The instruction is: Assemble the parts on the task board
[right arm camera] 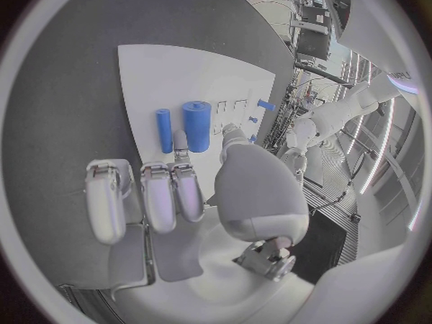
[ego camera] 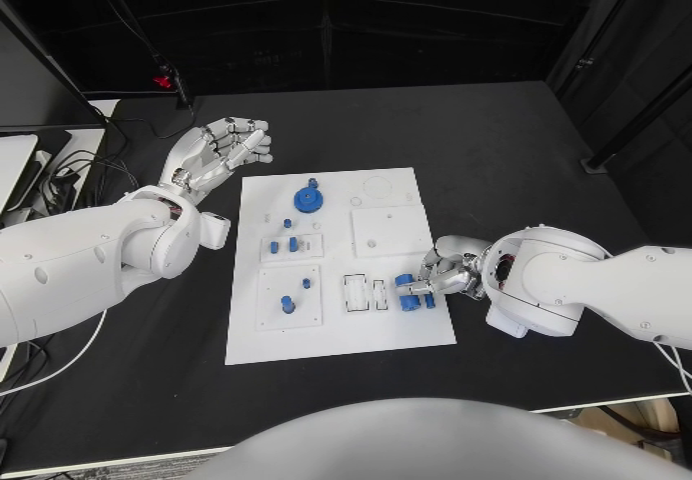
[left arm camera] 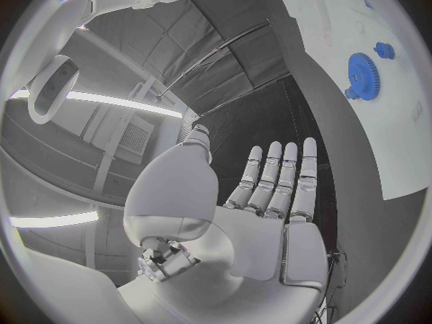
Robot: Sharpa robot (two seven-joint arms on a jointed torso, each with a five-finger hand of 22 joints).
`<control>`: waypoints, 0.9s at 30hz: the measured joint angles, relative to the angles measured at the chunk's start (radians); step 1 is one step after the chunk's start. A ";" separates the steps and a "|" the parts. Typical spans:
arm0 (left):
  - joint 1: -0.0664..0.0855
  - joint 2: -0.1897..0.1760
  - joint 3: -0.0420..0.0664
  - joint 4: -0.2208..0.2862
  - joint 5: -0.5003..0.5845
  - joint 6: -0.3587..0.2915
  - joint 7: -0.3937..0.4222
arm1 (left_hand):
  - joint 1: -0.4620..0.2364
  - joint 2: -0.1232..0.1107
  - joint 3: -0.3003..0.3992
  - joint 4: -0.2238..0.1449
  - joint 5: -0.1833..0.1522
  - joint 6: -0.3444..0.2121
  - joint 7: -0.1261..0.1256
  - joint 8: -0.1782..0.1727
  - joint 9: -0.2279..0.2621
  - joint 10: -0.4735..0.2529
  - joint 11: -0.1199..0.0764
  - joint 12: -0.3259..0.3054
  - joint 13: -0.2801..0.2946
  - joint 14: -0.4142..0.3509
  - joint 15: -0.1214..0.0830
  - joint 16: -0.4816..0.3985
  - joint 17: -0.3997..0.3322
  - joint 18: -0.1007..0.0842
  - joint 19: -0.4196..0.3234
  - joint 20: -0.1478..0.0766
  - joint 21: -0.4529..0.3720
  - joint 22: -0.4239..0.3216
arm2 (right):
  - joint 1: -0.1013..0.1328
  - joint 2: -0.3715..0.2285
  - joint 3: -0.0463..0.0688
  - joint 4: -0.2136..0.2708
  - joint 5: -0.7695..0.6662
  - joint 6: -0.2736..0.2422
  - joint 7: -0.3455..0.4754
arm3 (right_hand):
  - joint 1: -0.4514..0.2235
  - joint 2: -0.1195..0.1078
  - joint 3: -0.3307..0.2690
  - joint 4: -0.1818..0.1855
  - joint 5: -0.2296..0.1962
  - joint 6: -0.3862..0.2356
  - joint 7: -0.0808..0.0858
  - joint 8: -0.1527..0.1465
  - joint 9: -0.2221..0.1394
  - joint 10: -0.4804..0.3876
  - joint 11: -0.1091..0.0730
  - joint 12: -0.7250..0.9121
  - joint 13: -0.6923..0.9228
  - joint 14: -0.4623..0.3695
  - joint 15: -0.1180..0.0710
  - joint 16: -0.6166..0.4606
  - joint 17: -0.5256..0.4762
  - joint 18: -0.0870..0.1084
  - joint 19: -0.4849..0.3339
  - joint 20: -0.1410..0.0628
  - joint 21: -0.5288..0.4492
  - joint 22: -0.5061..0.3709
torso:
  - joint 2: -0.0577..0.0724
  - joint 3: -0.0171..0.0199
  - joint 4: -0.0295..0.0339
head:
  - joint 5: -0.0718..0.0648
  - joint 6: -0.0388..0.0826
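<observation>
Two silver hands are working around the flat white task board (ego camera: 340, 300): my right one is at its near right edge, my left one is hovering off its far left corner.

My right hand (ego camera: 440, 272) is close to a thick blue cylinder (right arm camera: 197, 126) on the board, with a thinner blue cylinder (right arm camera: 163, 129) lying just beside it. My left hand (ego camera: 219, 150) is holding nothing, fingers straight and apart, above the black table (ego camera: 534, 140). A toothed blue gear (ego camera: 307, 197) is sitting on the board's far part, near small blue pegs (ego camera: 293, 243).
</observation>
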 measured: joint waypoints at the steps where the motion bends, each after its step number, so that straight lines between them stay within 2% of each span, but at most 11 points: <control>1: 0.000 0.000 0.000 0.000 0.000 0.000 0.000 | 0.000 0.000 0.000 0.000 0.000 0.000 0.000 0.000 0.000 0.000 0.000 0.000 0.000 0.000 0.000 0.000 0.000 0.000 0.000 0.000 0.000 0.000 | 0.000 0.002 0.000 -0.001 0.000 0.004 -0.002 | 0.000 0.000 0.000 0.000 -0.003 -0.002 0.002 0.000 0.000 0.000 0.000 0.000 0.000 0.000 0.000 0.000 0.000 0.000 0.000 0.000 0.000 0.000 | 0.000 0.0000 0.0000 | 0.000 0.000; 13: -0.001 0.001 0.000 0.000 0.000 0.003 0.000 | 0.000 0.000 0.000 0.000 0.000 0.000 0.000 0.000 0.000 0.000 0.000 0.000 0.000 0.000 0.000 0.000 0.000 0.000 0.000 0.000 0.000 0.000 | 0.000 0.040 0.000 -0.019 0.004 0.043 -0.011 | -0.004 0.004 0.000 0.000 -0.009 -0.007 0.007 -0.012 -0.002 0.000 0.000 0.000 0.000 0.000 0.000 0.000 0.000 0.000 0.000 0.000 0.000 0.000 | 0.000 0.0005 -0.0001 | 0.002 0.000; 19: -0.002 0.001 0.000 0.000 0.000 0.004 0.000 | 0.000 0.000 0.000 0.000 0.000 0.000 0.000 0.000 0.000 0.000 0.000 0.000 0.000 0.000 0.000 0.000 0.000 0.000 0.000 0.000 0.000 0.000 | 0.000 0.058 0.000 -0.028 0.005 0.053 -0.013 | 0.035 0.043 0.004 -0.004 -0.009 -0.007 0.007 -0.024 -0.004 0.000 0.000 0.000 0.000 0.000 0.000 0.000 0.000 0.000 0.000 0.000 0.000 0.000 | 0.000 0.0005 -0.0010 | 0.003 0.000; 27: -0.002 0.002 0.000 0.000 0.000 0.005 0.000 | 0.000 0.000 -0.003 -0.003 0.000 0.000 0.000 0.005 0.000 -0.004 0.004 0.000 0.000 -0.003 -0.003 0.004 -0.002 0.000 0.000 0.000 0.000 -0.002 | 0.000 0.082 0.001 -0.041 0.005 0.060 -0.013 | 0.047 0.054 0.004 -0.004 -0.009 -0.006 0.009 -0.035 -0.005 0.000 0.000 0.000 0.000 0.000 0.000 0.000 0.000 0.000 0.003 0.003 0.000 0.000 | 0.000 0.0001 -0.0010 | 0.000 0.000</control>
